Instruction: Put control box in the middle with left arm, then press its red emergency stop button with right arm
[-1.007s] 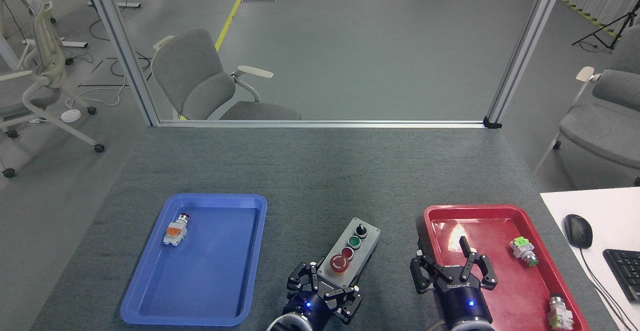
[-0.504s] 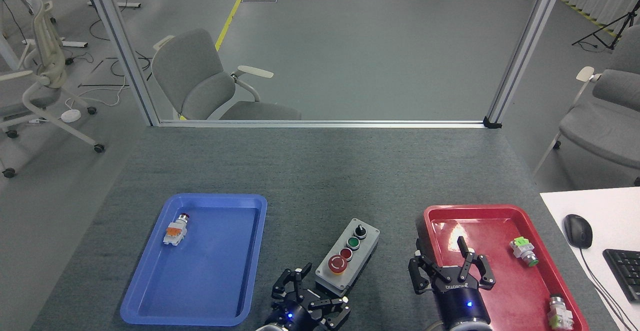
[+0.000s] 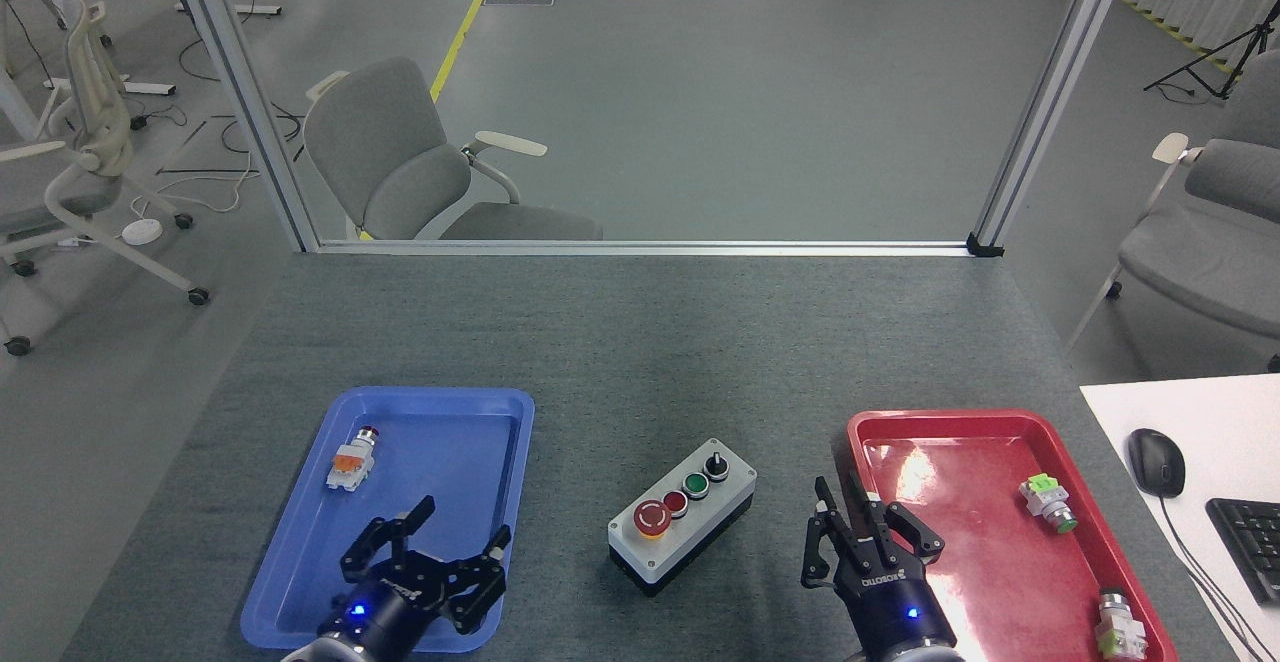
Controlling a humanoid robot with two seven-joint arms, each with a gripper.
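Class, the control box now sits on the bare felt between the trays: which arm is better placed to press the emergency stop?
Right. Its gripper hovers beside the control box, while the left gripper sits over the blue tray.

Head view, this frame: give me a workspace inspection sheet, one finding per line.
Surface: grey felt tabletop, bare at centre.
Job's things: control box standing free between the trays, red emergency stop button at its near end.
Clutter: blue tray with one push-button part; red tray with two parts.
Grippers: left claw open over the blue tray; right claw empty, fingers close together.
Cables: floor cables far left.
Surroundings: office chairs, mouse, keyboard.
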